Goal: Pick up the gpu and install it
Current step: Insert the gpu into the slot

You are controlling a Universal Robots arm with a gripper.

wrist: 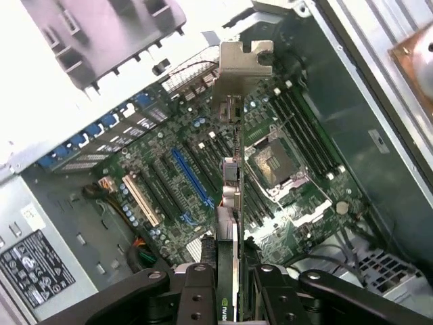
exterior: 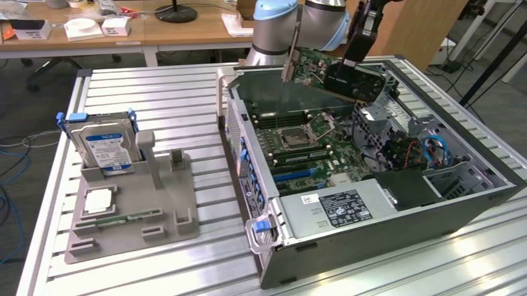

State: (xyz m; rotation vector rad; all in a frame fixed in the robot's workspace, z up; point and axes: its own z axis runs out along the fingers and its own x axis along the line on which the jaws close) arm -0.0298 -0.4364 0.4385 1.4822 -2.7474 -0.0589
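The slatted aluminium bench (exterior: 157, 92) carries an open computer case (exterior: 411, 231) with its motherboard (exterior: 305, 145) exposed. Beside it stands a grey fixture (exterior: 132, 213) holding a hard drive (exterior: 103, 145).

The pick-up looks done. The gpu (exterior: 346, 77) is off the fixture and hangs tilted over the far end of the case, clear of the board. The hand (wrist: 233, 284) is clenched on the card's edge, one finger on each face.

Installing remains. In the wrist view the long blue slot (wrist: 191, 177) lies bare beneath the card, which is not yet seated.
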